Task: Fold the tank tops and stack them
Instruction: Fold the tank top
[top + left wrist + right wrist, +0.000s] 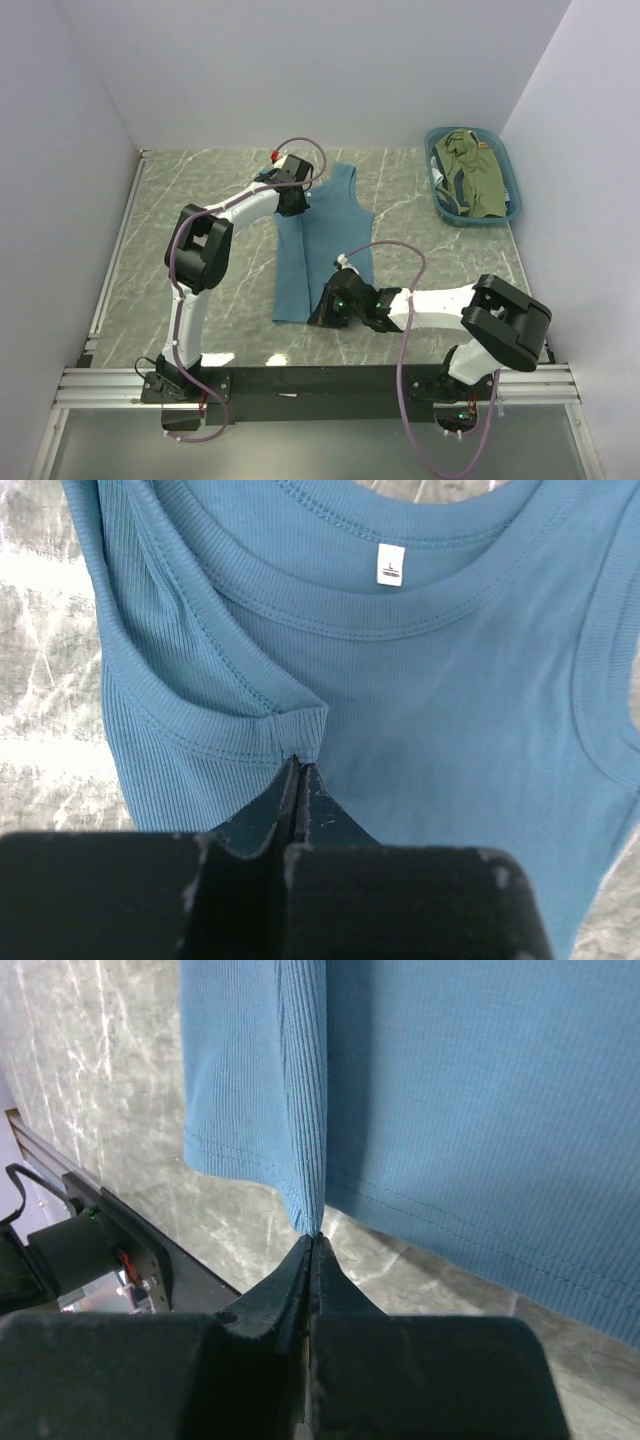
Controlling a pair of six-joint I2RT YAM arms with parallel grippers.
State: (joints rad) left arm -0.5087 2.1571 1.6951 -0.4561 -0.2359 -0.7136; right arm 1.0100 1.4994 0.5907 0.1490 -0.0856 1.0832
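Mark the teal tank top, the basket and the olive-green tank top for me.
teal tank top (335, 225): top view, on its chest panel.
basket (431, 172): top view, on its left rim.
olive-green tank top (482, 175): top view, middle of the crumpled cloth.

Bright, even light; soft shadows; slight glare.

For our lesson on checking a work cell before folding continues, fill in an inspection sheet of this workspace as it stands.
Surface: grey marble-pattern table.
Job's things: teal tank top lying flat, one long side folded inward; olive top in the teal basket.
Clutter: nothing seen.
Grippers: left gripper shut on the tank top's armhole edge; right gripper shut on its hem.
Cables: a purple cable loops above each arm.
Surroundings: plain white walls.
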